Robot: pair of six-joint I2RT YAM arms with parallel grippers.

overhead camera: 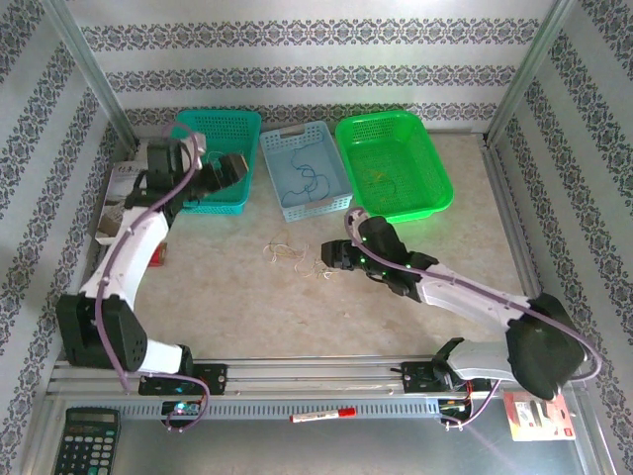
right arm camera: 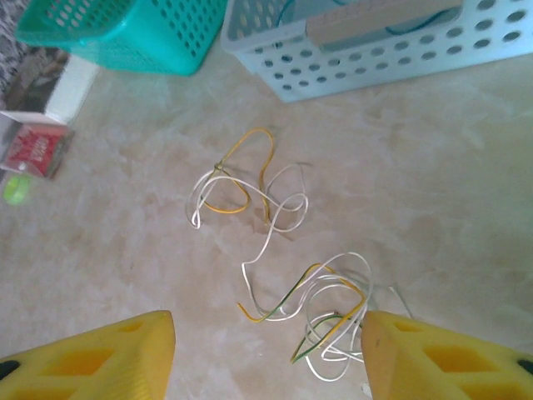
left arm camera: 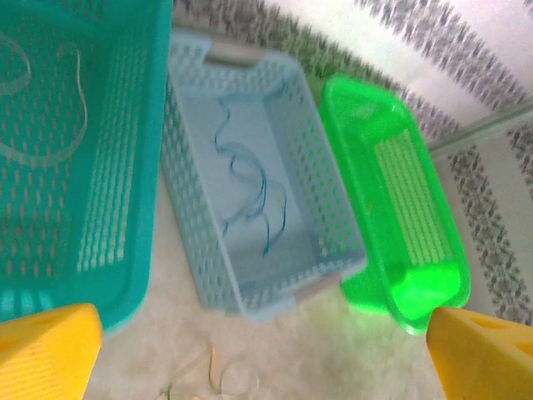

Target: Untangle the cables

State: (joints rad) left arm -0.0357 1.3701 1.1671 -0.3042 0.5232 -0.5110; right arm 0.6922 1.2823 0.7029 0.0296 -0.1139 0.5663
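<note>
The loose cables (overhead camera: 294, 253) lie on the table in front of the baskets. In the right wrist view they form two clumps: a whitish and yellow-orange loop (right arm camera: 241, 179), and a whitish, yellow and green bunch (right arm camera: 333, 308) close to my right fingertip (right arm camera: 416, 354). My right gripper (right arm camera: 266, 358) (overhead camera: 333, 256) hangs open just above them, holding nothing. Dark blue cables (left arm camera: 250, 183) lie in the light blue basket (left arm camera: 187, 225). Whitish cables (left arm camera: 42, 108) lie in the teal basket (left arm camera: 125, 250). My left gripper (left arm camera: 262, 358) (overhead camera: 230, 173) is open and empty near the teal basket.
A green basket (overhead camera: 435, 183) with a few thin yellowish wires stands at the back right. A cardboard box (overhead camera: 111, 213) and a small red packet (right arm camera: 33, 150) sit at the left. A calculator (overhead camera: 85, 441), a red marker (overhead camera: 322, 416) and a red card (overhead camera: 539, 416) lie past the near rail.
</note>
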